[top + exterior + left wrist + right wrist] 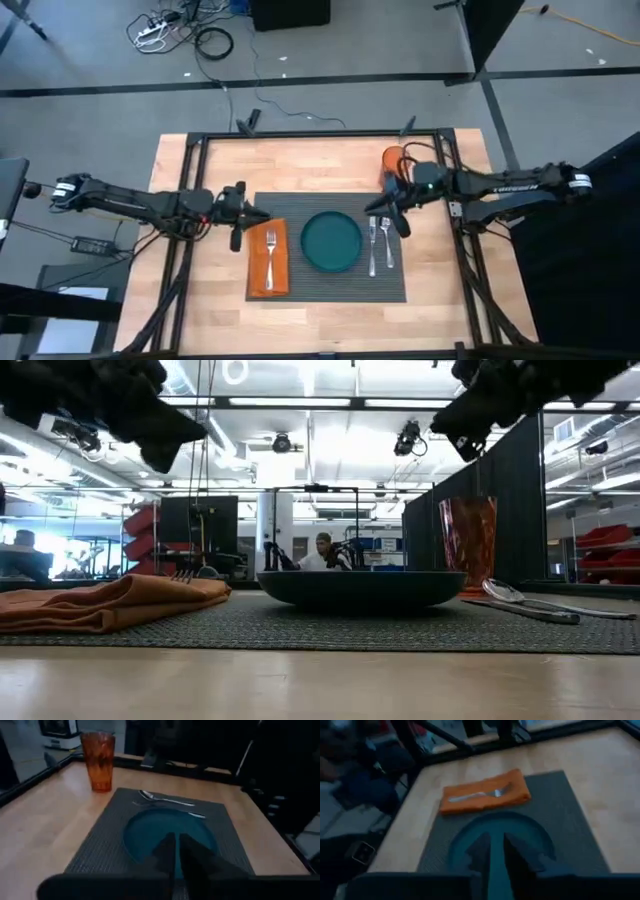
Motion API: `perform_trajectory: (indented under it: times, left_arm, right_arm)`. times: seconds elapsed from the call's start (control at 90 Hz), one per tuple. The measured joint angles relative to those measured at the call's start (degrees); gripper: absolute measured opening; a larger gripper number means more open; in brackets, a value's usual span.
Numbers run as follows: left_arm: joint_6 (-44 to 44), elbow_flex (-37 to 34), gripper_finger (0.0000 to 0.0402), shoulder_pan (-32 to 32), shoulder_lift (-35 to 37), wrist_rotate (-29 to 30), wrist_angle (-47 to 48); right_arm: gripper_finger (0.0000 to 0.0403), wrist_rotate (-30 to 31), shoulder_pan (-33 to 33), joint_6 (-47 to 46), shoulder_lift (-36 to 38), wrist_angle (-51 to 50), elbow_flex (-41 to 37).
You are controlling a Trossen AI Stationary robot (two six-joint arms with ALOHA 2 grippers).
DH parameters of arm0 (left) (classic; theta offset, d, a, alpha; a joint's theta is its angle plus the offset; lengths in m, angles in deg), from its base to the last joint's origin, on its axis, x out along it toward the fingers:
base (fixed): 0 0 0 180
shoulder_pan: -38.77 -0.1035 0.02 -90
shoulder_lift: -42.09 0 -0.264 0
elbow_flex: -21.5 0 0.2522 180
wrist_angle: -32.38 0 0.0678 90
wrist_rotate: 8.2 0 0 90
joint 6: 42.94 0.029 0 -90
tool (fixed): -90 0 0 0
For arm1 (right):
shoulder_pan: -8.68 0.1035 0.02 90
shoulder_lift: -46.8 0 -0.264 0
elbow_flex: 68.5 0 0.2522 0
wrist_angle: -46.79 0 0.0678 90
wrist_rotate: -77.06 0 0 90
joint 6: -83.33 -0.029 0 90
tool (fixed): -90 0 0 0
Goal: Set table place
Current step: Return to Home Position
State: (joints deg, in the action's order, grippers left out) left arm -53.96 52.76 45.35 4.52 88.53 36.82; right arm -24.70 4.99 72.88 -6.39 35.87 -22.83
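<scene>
A dark grey placemat (325,285) lies in the middle of the table (210,300). On it rest a teal plate (332,241), an orange napkin (268,262) with a fork (270,248) on top, and a knife (373,246) and a spoon (387,240) to the plate's right. The orange cup (393,160) stands on the wood beyond the mat's far right corner. My left gripper (238,222) hovers over the mat's left edge by the napkin, shut and holding nothing. My right gripper (397,215) hovers above the knife and spoon, also shut and holding nothing.
Black frame bars (320,135) run along the table's far edge and sides. Bare wood lies left of the mat (205,260), right of it (435,270) and along the near edge. In the low view both grippers hang well above the tabletop.
</scene>
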Motion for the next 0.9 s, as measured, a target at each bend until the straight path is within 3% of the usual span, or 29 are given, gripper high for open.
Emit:
perform_trajectory:
  times: [0.456,0.744,0.9]
  left_arm:
    - [0.14,-5.96,0.0,-0.04,10.76,1.62,-0.78]
    - [0.99,-6.5,0.0,-0.11,14.11,1.77,-0.4]
    - [1.43,-6.61,0.0,-0.17,14.95,2.44,0.17]
  right_arm:
    - [0.0001,10.15,6.28,-3.68,9.43,7.41,-11.63]
    - [0.0,10.57,5.49,-0.44,18.41,21.87,-23.71]
    - [0.0,8.76,4.08,0.43,21.12,22.63,-25.48]
